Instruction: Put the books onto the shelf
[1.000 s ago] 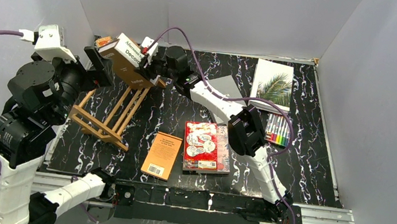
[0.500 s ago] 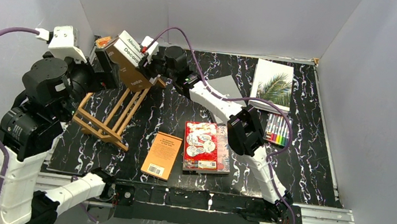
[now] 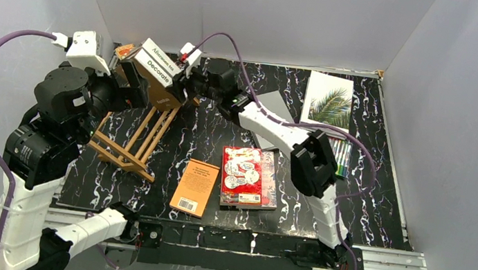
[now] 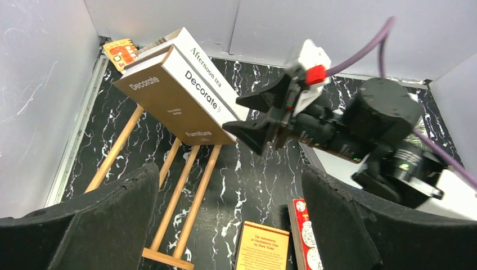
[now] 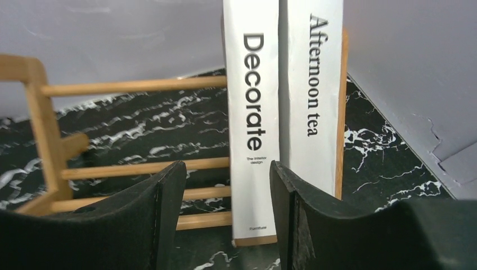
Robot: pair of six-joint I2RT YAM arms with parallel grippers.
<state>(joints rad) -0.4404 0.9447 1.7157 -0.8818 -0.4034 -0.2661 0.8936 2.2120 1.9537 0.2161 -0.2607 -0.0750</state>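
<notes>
My right pincer point(image 5: 225, 174) is parted, the Decorate book point(image 5: 253, 112) spine-on right in front of it, and my left pincer point(image 4: 229, 185) hangs spread wide beside the shelf point(image 5: 135, 85). Decorate and the Afternoon tea book point(image 5: 312, 84) stand side by side at the shelf's far end.

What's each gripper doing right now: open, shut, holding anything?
Left gripper: open wide, holding nothing.
Right gripper: open, fingers apart in front of the spine of the Decorate book, gripping nothing.
</notes>
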